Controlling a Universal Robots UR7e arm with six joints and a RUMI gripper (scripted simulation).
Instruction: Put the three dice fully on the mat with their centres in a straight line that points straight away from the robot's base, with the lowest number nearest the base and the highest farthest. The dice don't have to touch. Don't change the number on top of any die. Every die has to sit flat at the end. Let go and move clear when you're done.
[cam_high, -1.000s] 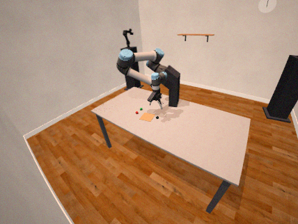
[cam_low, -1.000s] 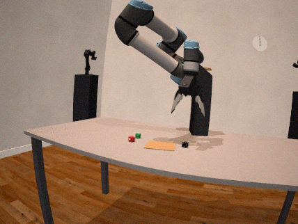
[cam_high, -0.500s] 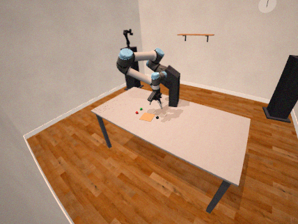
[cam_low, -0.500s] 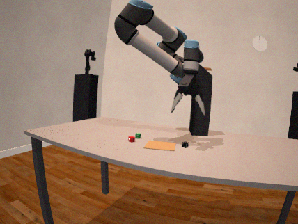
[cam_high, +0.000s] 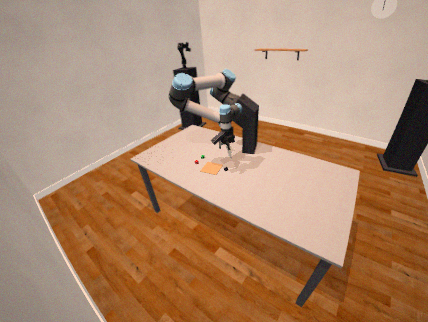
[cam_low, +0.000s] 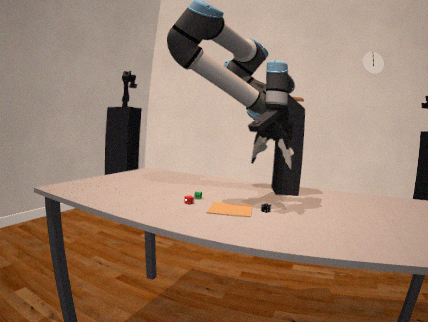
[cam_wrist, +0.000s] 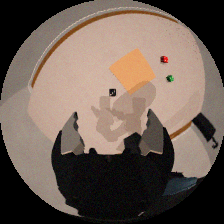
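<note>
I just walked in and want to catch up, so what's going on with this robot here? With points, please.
The robot arm is handling nothing right now: its fingers (cam_high: 226, 145) (cam_low: 271, 165) are open above the table (cam_high: 300, 195) (cam_low: 150, 210) (cam_wrist: 60, 80). A red die (cam_high: 196, 162) (cam_low: 189, 200) (cam_wrist: 164, 59), a green die (cam_high: 202, 157) (cam_low: 198, 195) (cam_wrist: 170, 78) and a black die (cam_high: 226, 169) (cam_low: 266, 208) (cam_wrist: 112, 92) all lie off the orange mat (cam_high: 211, 168) (cam_low: 230, 209) (cam_wrist: 132, 70). The lining-up on the mat is still to be done.
</note>
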